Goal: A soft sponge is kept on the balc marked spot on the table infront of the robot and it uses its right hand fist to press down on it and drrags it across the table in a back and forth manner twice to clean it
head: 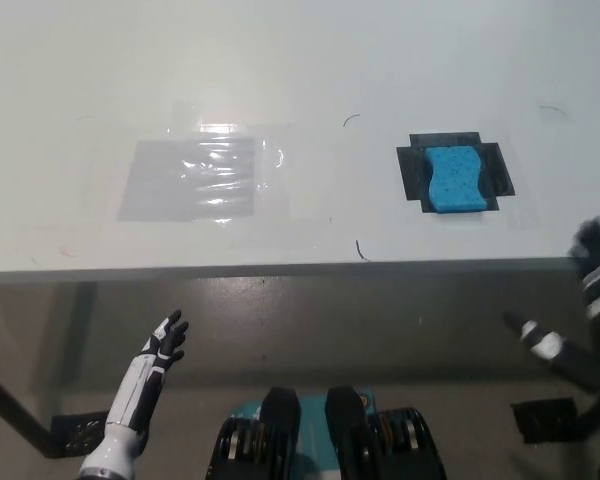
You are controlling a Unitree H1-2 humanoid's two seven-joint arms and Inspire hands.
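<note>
1. Sponge (455, 179): blue, soft, lying flat on the black marked spot (412, 172), its near edge reaching the mark's near edge. Untouched; nothing resting on it.
2. Black marked spot: on the white table (300, 60), toward the near edge, with black showing on the left, right and far sides of the sponge.
3. Right hand (597, 268): black, blurred, at the frame's right edge, nearer than the sponge and off to its right, higher than the table top. Well apart from the sponge. Whether the fingers are curled into a fist or spread cannot be told.
4. Left hand (169, 338): white, resting well away from the sponge on the far left side, below the table edge, fingers apart, holding nothing.
5. Clear plastic patch (195, 178): shiny, taped flat to the table, well to the left of the sponge.
6. Step judged: approach only; pressing not yet begun.
7. Risks from here:
   - Catching the table edge while lowering toward the sponge.
   - Landing off-centre, tipping or flicking the soft sponge off the mark.
   - Pressing too lightly, letting the fist slide over the sponge instead of dragging it.
   - Pressing too hard, causing stick-slip on the glossy top.
   - Snagging on the plastic patch edge if the stroke runs that far.
</note>
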